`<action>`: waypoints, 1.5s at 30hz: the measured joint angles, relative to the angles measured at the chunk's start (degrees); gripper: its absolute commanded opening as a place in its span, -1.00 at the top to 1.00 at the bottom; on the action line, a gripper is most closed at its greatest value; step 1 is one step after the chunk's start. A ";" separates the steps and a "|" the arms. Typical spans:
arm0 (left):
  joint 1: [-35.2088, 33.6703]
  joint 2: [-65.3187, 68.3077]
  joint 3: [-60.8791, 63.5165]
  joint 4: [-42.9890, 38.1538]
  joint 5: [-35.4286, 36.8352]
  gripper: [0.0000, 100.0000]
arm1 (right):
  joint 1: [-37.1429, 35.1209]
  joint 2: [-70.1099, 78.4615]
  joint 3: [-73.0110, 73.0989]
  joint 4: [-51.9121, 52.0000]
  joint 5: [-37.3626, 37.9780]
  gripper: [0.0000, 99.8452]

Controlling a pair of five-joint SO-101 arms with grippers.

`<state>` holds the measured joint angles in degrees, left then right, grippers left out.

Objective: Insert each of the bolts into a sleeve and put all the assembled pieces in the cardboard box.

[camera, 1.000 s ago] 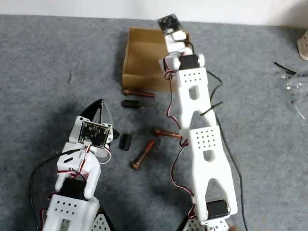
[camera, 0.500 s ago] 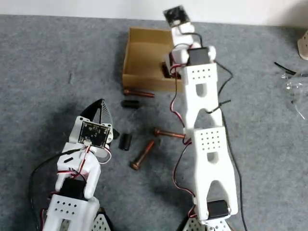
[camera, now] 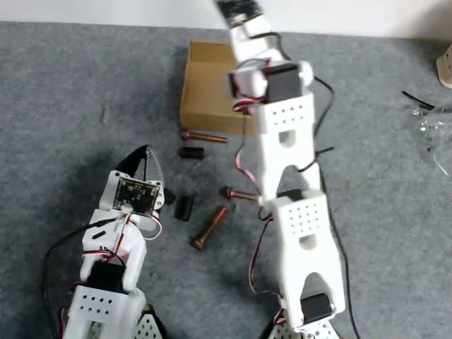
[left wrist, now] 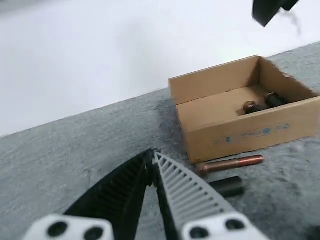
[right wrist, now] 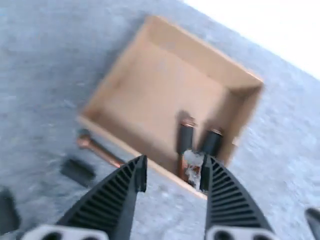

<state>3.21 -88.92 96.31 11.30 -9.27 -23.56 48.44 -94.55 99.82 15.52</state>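
Right pincer (right wrist: 172,167), jaws apart and empty, hangs over the open brown cardboard box (right wrist: 200,47) at the far edge of the grey tabletop (camera: 70,85), a pose suited to a drop-off; two sleeved copper bolts (right wrist: 185,137) lie in its corner. Left pincer (left wrist: 152,154), closed on nothing, rests near loose copper bolts (camera: 210,227) and black cylindrical sleeves (camera: 184,207) awaiting assembly.

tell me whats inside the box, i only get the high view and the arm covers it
observer: two assembled pieces lie close together near one corner of the cardboard box.
operator: right gripper holding anything
observer: no, the right gripper is open and empty, over the box's near wall.
operator: and the left
observer: the left gripper is shut with nothing in it.
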 measured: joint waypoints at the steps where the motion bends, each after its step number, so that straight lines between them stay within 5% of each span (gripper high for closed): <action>1: -0.88 0.00 0.00 0.00 0.00 0.98 | -1.23 0.00 0.00 0.00 0.00 0.69; 12: -2.64 0.00 0.00 0.00 0.00 0.98 | -12.92 -0.35 12.66 0.00 2.11 0.69; 31: -2.81 0.00 0.00 0.00 0.00 0.98 | -13.10 9.32 21.54 -0.35 6.15 0.69; 45: -2.81 0.00 0.00 0.00 0.00 0.98 | -11.87 11.43 21.54 -11.60 9.23 0.70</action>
<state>0.40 -88.92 96.31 11.30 -9.27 -35.43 59.87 -73.01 88.22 24.75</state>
